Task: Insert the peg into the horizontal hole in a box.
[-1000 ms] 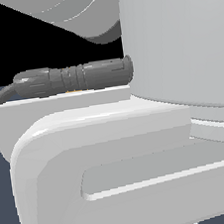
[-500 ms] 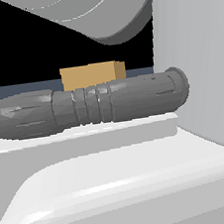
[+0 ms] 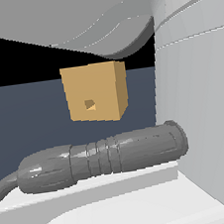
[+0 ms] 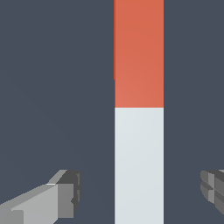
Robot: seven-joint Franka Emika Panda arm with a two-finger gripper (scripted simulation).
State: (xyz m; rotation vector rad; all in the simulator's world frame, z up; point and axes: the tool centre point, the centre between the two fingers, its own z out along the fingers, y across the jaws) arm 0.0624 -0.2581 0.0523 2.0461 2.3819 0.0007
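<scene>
The tan box (image 3: 96, 92) with its small dark hole (image 3: 90, 104) shows between white arm housing (image 3: 202, 97) and a grey cable connector (image 3: 105, 157).

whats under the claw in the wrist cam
The peg lies on the dark floor between the open claw fingers, untouched. Its ends run out of frame.

Exterior camera behind arm; wrist camera close above peg (image 4: 138, 109).

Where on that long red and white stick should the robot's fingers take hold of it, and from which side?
Probably on the white section of the peg, coming down from above. It is a slim bar with straight parallel sides, so the fingers can close across its narrow width. In the wrist view they already stand open, one on each side of the white part, not touching it. That leaves the red-orange end free to enter the hole.
</scene>
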